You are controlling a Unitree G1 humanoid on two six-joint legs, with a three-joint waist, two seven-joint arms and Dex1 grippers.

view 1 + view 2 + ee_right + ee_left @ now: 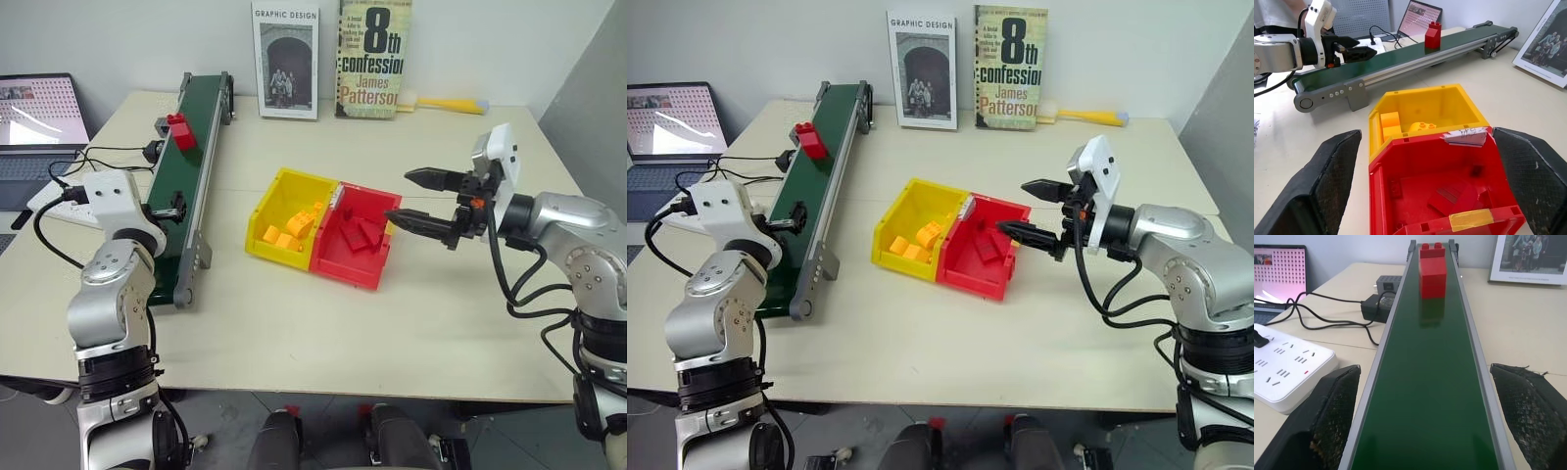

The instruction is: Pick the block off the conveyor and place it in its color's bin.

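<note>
The left end effector (1359, 53) sits low on the left of the head view, fingers spread wide across the near end of the conveyor (192, 176), holding nothing. The block (180, 129) stands far up the belt at upper left, so wait and close gently around its sides. The right end effector (423, 203) hangs wide and empty beside the bin (357, 243) mid-frame on the tabletop (323, 323); keep it clear.

Pale wooden table (323, 323) set against a plain white wall (127, 39); two books (286, 61) propped upright along its far edge; grey floor (323, 403) below.
</note>
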